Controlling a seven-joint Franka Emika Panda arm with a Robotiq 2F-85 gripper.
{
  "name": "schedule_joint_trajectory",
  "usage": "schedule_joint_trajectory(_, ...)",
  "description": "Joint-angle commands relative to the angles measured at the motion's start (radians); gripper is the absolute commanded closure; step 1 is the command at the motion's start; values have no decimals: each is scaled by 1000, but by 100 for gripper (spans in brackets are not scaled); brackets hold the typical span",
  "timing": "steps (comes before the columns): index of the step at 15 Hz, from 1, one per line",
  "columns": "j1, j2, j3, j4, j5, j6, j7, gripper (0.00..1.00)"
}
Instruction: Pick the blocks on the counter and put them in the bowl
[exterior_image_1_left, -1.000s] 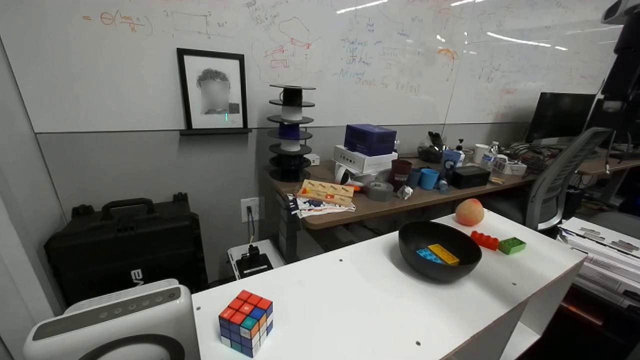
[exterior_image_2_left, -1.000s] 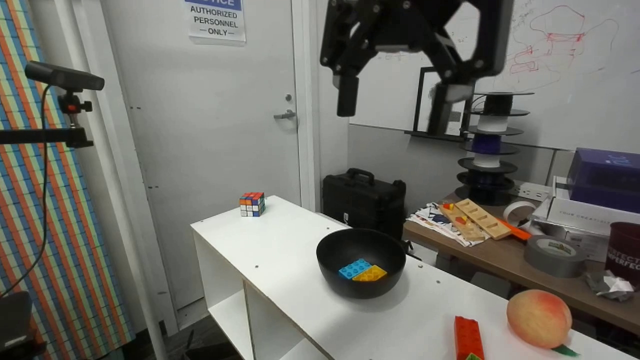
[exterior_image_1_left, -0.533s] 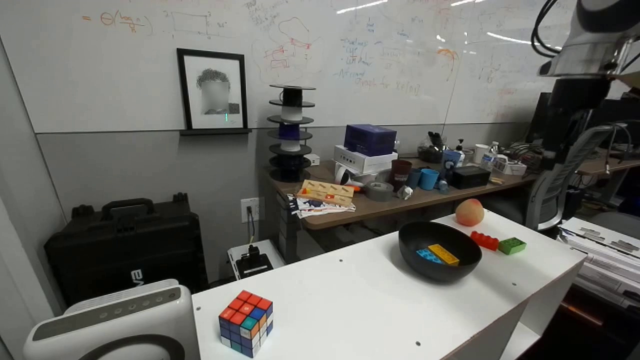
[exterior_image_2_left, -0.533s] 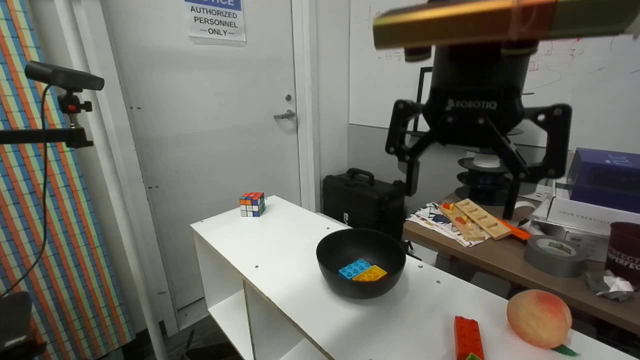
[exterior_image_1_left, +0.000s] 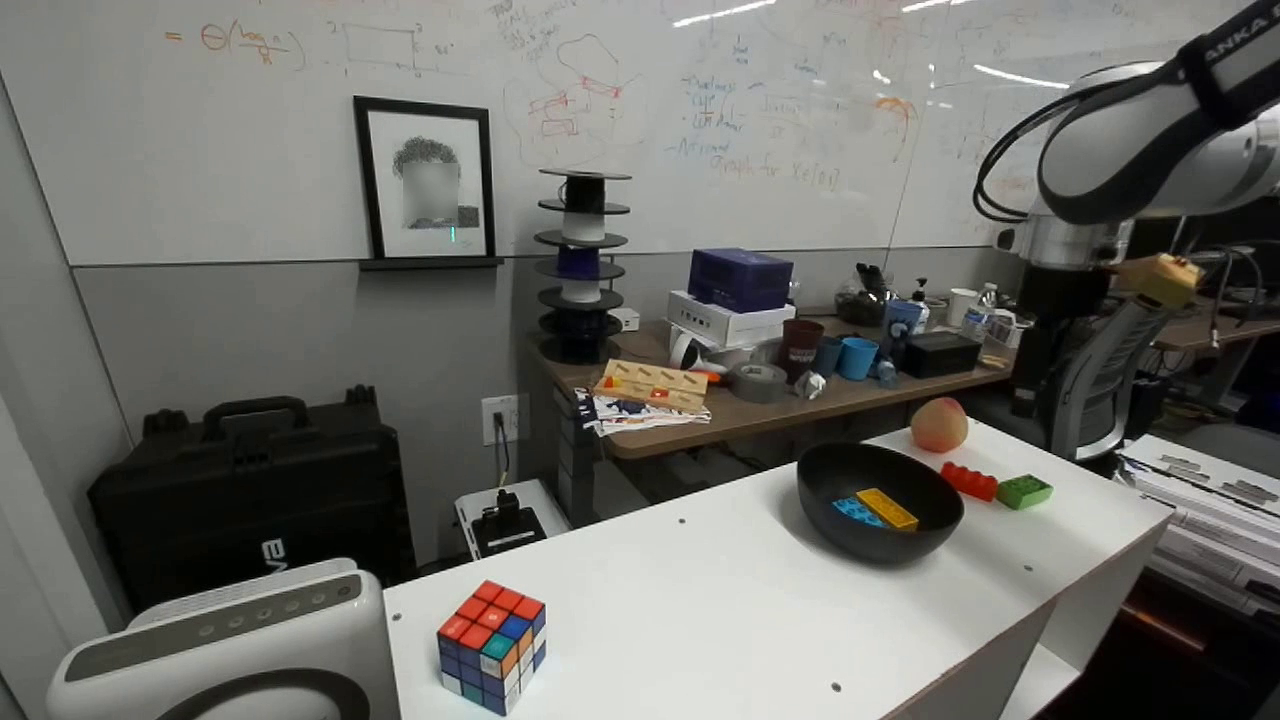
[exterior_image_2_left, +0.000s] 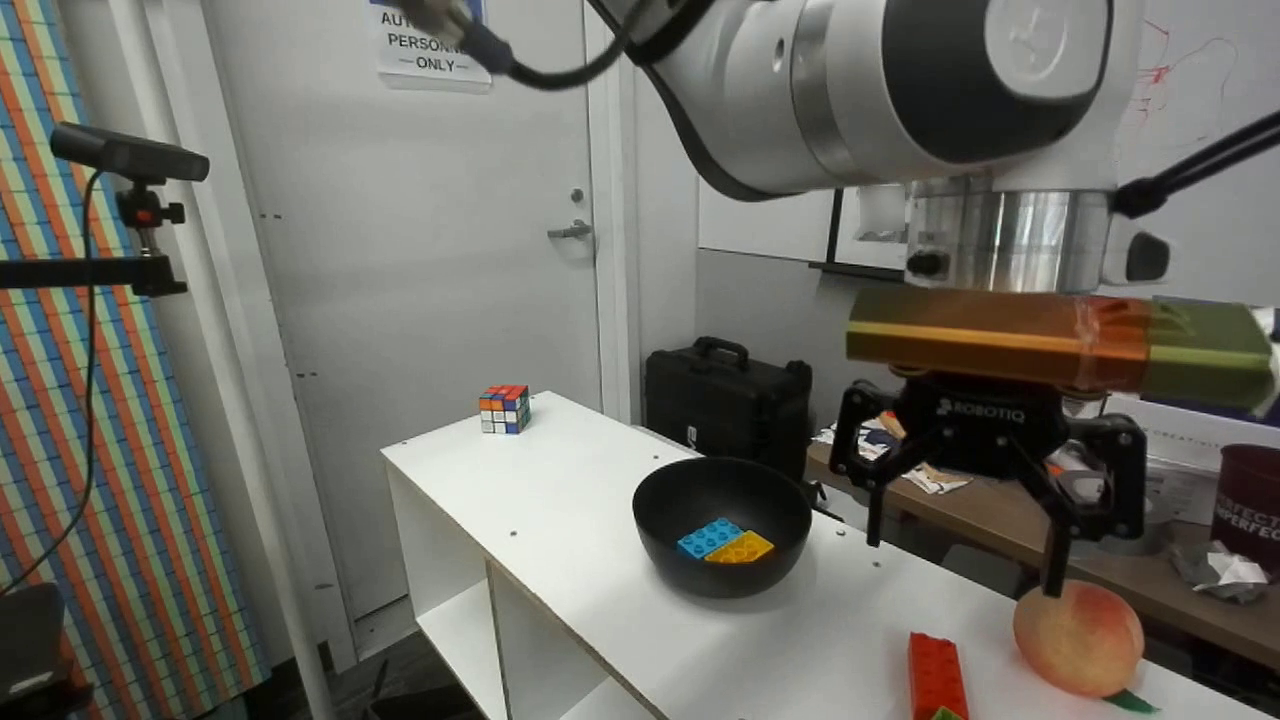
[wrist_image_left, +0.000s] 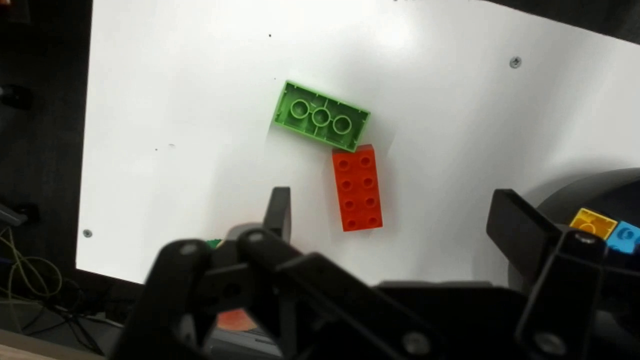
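Above the long white table (exterior_image_1_left: 640, 640) with its round black bowl (exterior_image_1_left: 875, 546) hangs a black gripper (exterior_image_2_left: 963, 570), jaws apart, the oblong plastic yellow brick (exterior_image_1_left: 888, 509) and blue brick (exterior_image_1_left: 857, 511) in the bowl, the red brick (exterior_image_1_left: 968, 482) and green brick (exterior_image_1_left: 1024, 491) right of it.

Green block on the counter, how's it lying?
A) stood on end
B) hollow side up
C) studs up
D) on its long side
B: in the wrist view the green block shows its open underside with three round tubes facing up, whereas the red block next to it shows studs.
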Motion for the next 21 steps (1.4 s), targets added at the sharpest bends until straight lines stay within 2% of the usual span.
schedule_joint_trajectory(1,-38,118,41,142,-12,9,-53,0)
schedule_joint_trajectory(11,-79,322,93,350,12,-11,-108,0)
schedule_joint_trajectory(16,-82,379,98,394,17,-40,-101,0)
schedule_joint_trajectory(17,-84,389,99,400,20,-43,-96,25)
schedule_joint_trajectory(18,-86,396,100,406,24,-50,-95,27)
schedule_joint_trajectory(21,-84,393,105,402,32,-57,-91,51)
